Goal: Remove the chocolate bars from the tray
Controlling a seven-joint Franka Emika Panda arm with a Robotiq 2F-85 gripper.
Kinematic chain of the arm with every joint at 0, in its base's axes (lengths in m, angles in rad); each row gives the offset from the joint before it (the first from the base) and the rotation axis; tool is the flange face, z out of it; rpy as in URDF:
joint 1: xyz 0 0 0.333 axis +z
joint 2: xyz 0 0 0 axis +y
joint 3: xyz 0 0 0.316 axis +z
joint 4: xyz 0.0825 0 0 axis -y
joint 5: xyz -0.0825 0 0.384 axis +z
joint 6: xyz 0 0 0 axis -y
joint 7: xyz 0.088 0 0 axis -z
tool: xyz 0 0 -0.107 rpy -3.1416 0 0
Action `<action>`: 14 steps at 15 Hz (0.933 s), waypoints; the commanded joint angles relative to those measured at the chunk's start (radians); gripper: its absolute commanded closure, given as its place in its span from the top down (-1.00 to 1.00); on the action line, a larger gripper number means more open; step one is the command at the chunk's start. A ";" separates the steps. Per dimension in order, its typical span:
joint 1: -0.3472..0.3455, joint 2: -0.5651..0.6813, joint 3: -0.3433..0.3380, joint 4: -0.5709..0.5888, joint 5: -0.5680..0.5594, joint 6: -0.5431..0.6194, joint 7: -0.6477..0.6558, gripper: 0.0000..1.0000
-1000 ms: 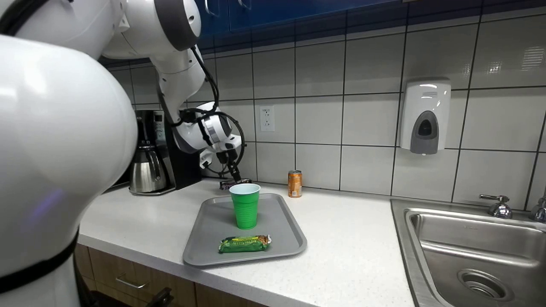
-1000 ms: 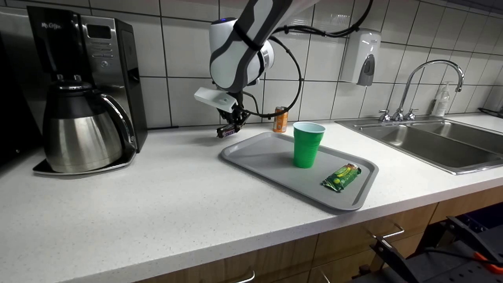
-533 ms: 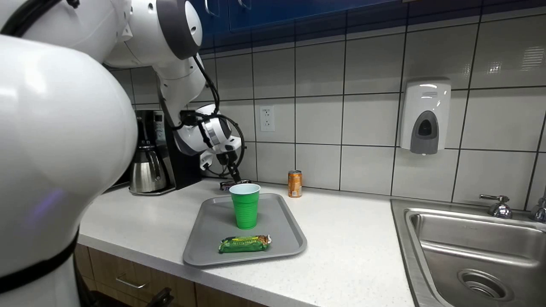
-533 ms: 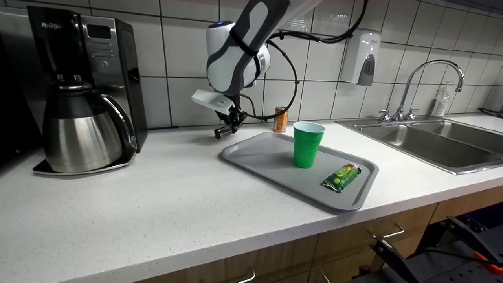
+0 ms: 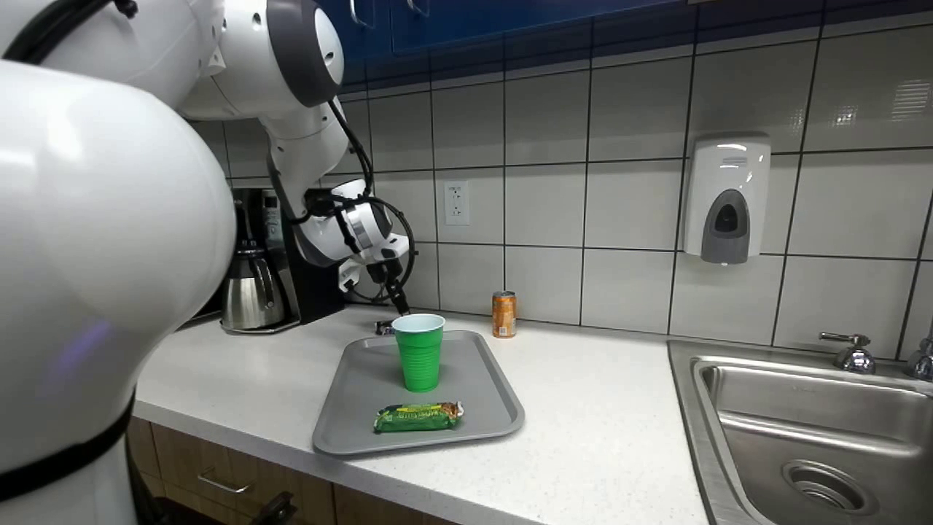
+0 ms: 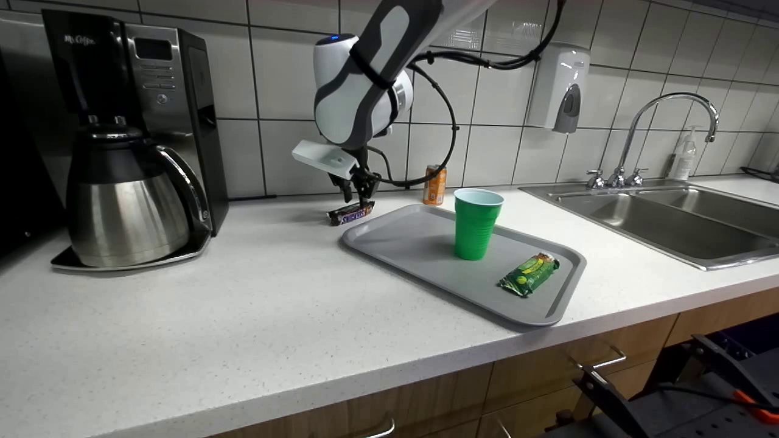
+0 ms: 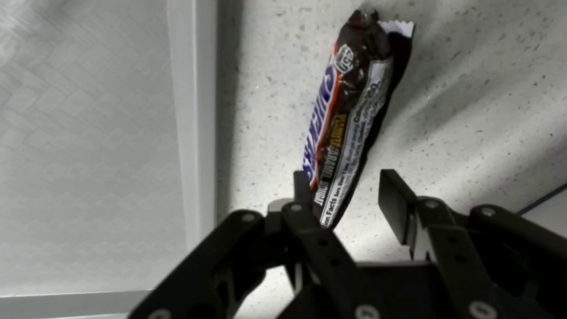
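Note:
A green-wrapped chocolate bar lies on the grey tray in both exterior views, bar (image 5: 418,417) (image 6: 529,275) and tray (image 5: 474,372) (image 6: 414,240). A dark brown Snickers bar (image 6: 351,214) lies on the counter just beside the tray's back end. It also shows in the wrist view (image 7: 343,115), with its near end partly hidden by the left finger; in an exterior view the cup hides most of it (image 5: 383,327). My gripper (image 7: 344,190) is open over the Snickers bar's near end, closer to the left finger. The gripper also shows in both exterior views (image 5: 399,302) (image 6: 358,196).
A green cup (image 5: 419,357) (image 6: 476,228) stands on the tray. An orange can (image 5: 504,315) (image 6: 434,185) stands by the tiled wall near the tray's back. A coffee maker (image 6: 176,121) with its steel pot (image 6: 125,207) stands on the counter; a sink (image 5: 816,408) is beyond the tray.
The Snickers bar was gripped between my fingers; now the fingers have opened and it lies on the counter. The arm has shifted slightly toward the coffee maker. Tray, cup and green bar are unmoved.

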 commanded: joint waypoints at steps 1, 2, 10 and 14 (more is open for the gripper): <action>0.001 0.009 0.006 0.039 0.013 -0.045 -0.023 0.56; 0.001 0.005 0.006 0.037 0.013 -0.045 -0.022 0.68; -0.015 -0.056 0.030 -0.011 0.026 -0.009 -0.048 1.00; -0.038 -0.096 0.074 -0.042 0.066 0.004 -0.115 1.00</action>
